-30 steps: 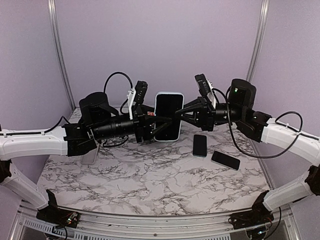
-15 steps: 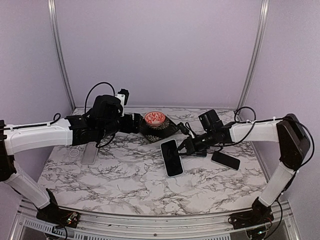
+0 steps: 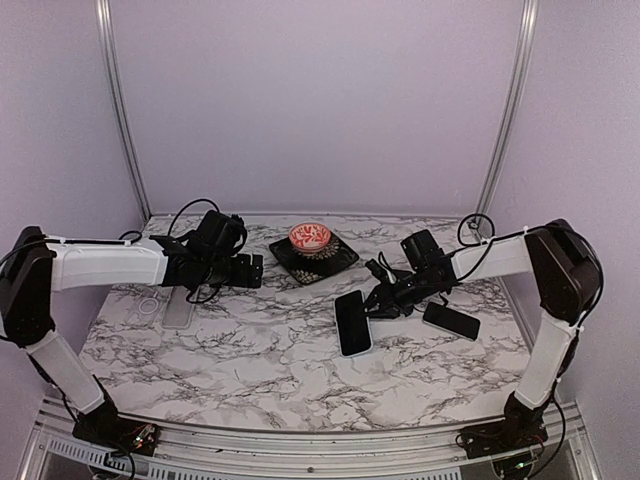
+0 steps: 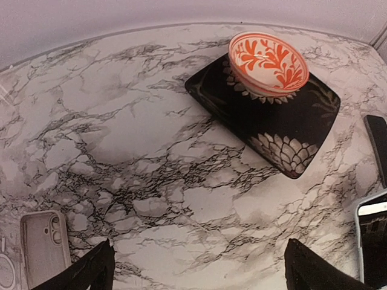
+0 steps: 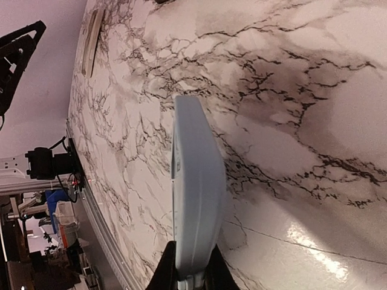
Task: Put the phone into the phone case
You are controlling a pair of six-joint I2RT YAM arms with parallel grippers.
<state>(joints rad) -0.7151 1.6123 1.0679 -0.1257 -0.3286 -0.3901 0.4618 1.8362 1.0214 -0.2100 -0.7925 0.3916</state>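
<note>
- My right hand (image 3: 381, 298) is closed narrow on the far end of the phone (image 3: 352, 322), low over the bench (image 3: 280, 350) right of the middle.
- The phone has a pale case (image 5: 195, 205) around it: from above, a white rim frames the dark screen.
- In my right wrist view I see the case edge-on, with my fingers (image 5: 167, 273) pinching it at the bottom of the picture. I cannot tell whether the phone lies flat on the bench or is tipped.
- A dark phone (image 3: 450, 320) lies on the bench just right of my right hand, apart from the held one.
- A second dark phone (image 4: 377, 145) shows at the right edge of my left wrist view, just beyond the cased phone; from above my right hand mostly hides it.
- A black plate (image 3: 335, 262) sits at the back of the bench between my two hands, with a red-and-white bowl (image 3: 310, 237) on it. Both are well clear of the phone.
- My left hand (image 3: 250, 272) hangs wide and holds nothing, left of the plate.
- A clear case (image 3: 178, 310) lies flat on the bench at the far left, below my left arm and well apart from the phone.
</note>
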